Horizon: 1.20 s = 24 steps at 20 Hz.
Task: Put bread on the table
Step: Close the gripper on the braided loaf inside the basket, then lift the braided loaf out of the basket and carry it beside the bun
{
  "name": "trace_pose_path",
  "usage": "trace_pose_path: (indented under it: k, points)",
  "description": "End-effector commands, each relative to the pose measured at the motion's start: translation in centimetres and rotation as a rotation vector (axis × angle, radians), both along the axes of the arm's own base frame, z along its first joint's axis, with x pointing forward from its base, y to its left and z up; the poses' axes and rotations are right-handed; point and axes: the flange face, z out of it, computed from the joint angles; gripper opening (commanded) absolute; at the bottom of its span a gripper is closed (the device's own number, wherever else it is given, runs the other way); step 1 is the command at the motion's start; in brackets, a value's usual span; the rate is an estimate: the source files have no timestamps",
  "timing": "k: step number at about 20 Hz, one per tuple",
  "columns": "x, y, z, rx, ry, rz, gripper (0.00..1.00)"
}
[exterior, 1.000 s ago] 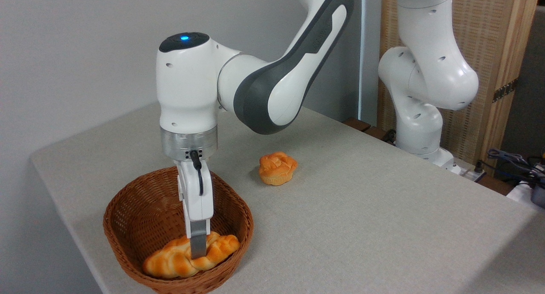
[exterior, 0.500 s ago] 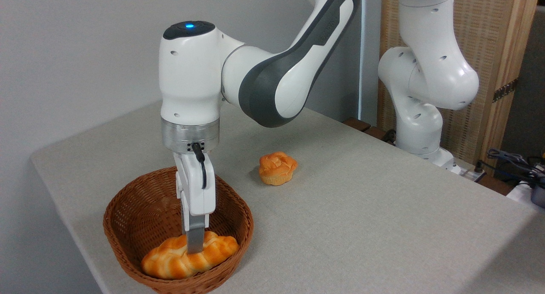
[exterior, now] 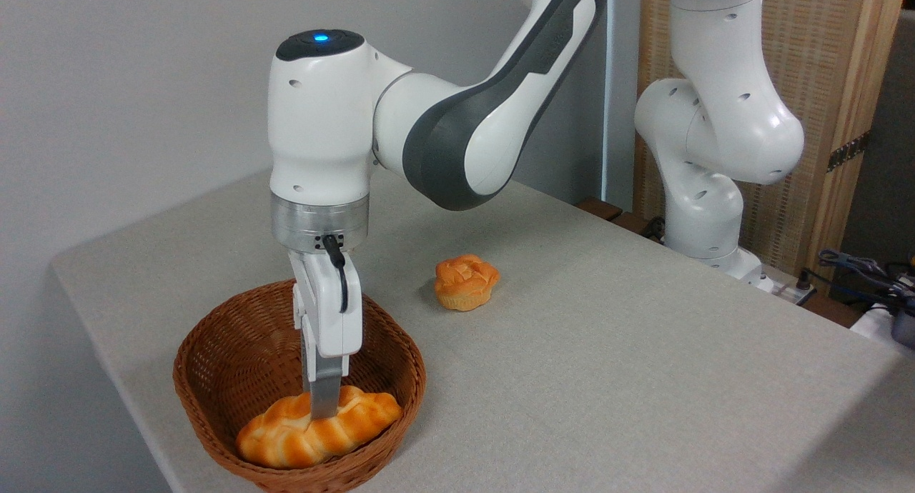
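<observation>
Bread (exterior: 314,436), a long braided loaf, lies inside the wicker basket (exterior: 214,364) at the near corner of the table (exterior: 607,350), the gripper (exterior: 323,406) pinched across its middle from above. Fingers appear closed on the loaf, though only one shows clearly. A straight, steady lift clear of the basket rim, before carrying it sideways, looks wisest. Beyond the basket sits a small bun (exterior: 466,282).
</observation>
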Motion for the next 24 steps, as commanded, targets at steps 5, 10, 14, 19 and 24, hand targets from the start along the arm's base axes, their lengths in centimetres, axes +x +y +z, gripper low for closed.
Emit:
trace_pose_path:
  k: [5,10,14,19,24]
  points:
    - [-0.3,-0.3,0.8,-0.057,-0.011,0.023,0.00]
    - [-0.5,-0.2,1.7,-0.094,-0.013,0.043,0.00]
    - [-1.0,-0.3,2.2,-0.121,0.012,0.051,0.00]
    - [-1.8,0.0,4.0,-0.193,0.011,0.100,0.00]
    - [-2.8,2.8,6.7,-0.223,-0.009,0.151,0.00]
